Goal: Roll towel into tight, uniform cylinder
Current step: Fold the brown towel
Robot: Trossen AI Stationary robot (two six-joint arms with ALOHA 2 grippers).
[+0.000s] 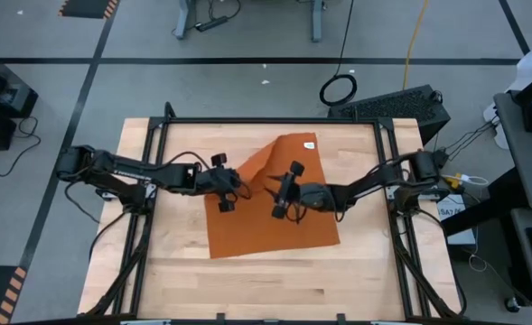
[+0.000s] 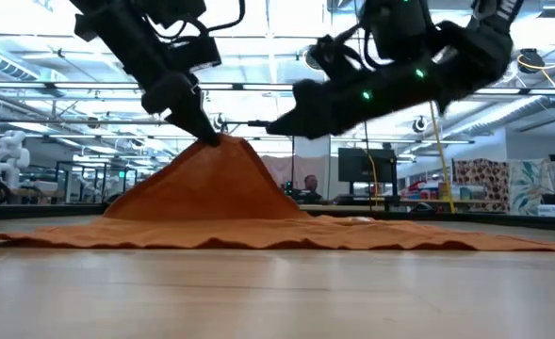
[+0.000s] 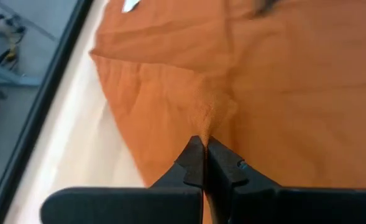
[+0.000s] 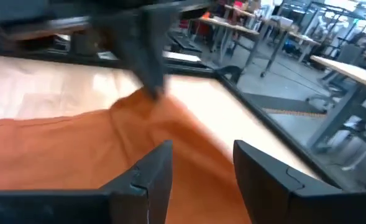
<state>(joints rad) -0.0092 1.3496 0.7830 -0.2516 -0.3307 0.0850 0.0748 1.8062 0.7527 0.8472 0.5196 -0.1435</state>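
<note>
Left wrist view: rust-orange soft fabric towel (image 3: 263, 93) is pinched between closed left fingers (image 3: 202, 163); right fingers (image 4: 198, 168) are held apart; slippage is risked.

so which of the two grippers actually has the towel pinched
The left gripper: its fingers are shut on a raised peak of the towel. The right gripper hangs above the cloth with fingers open, holding nothing.

**Two dark arms with black cabling and green lights**

Both six-joint arms are matte black, built of slim tubular links and blocky joints. Loose black cables loop beside the wrists in the high view. The left gripper (image 3: 202, 155) ends in two tapered black fingers; the right gripper (image 4: 201, 163) has the same kind of fingers. Small green lights glow on one arm's housing in the low view.
</note>
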